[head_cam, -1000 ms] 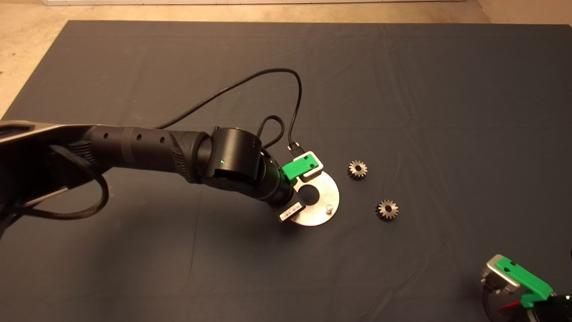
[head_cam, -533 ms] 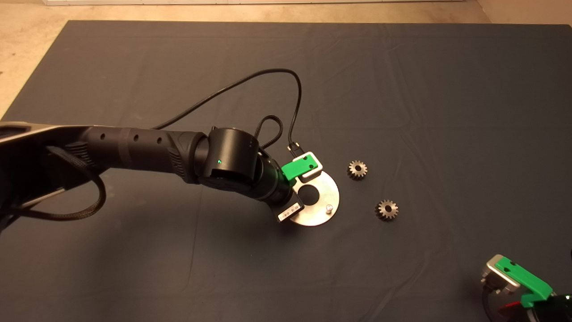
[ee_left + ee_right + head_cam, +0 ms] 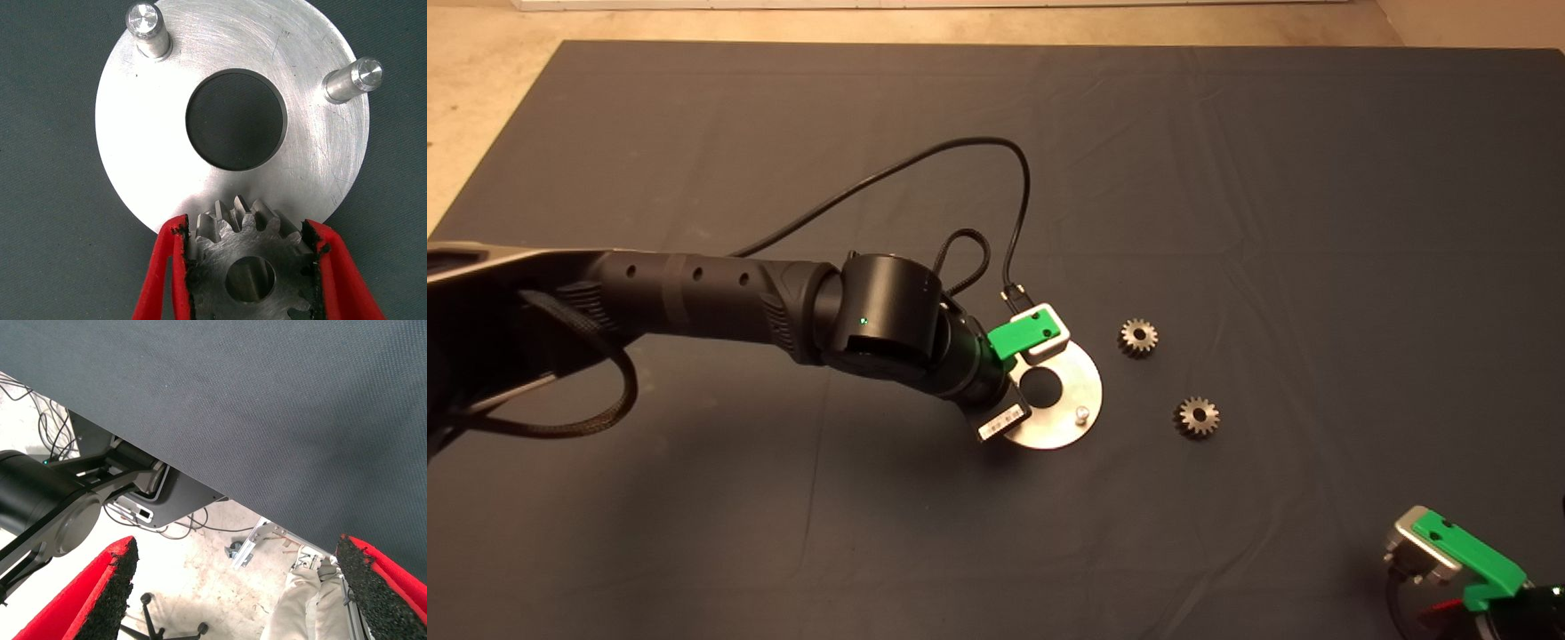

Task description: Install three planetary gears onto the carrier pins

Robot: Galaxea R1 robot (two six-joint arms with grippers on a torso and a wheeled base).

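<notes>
From above, the left tool (image 3: 1021,378) hangs over the left part of the silver disc (image 3: 1080,382) mid-mat (image 3: 1227,178), hiding two pins; one carrier pin (image 3: 1081,413) shows, and two loose planetary gears (image 3: 1138,336) (image 3: 1198,416) lie just right of the disc. The left wrist view shows that tool's fingers (image 3: 167,267) closed on a third gear (image 3: 250,267) at the disc's edge, with a pin visible in its hole, and two bare pins (image 3: 148,28) (image 3: 353,79) beyond. The right tool (image 3: 237,587) waits at the near right edge, spread wide and empty, with a person's legs (image 3: 300,607) on the floor beyond.

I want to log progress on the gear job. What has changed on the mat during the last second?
Almost nothing. The left arm drew back very slightly toward its own side between the first two pictures; since then it is steady. The left gripper keeps one gear clamped at the disc edge. The two loose gears and the parked right gripper did not move.
</notes>
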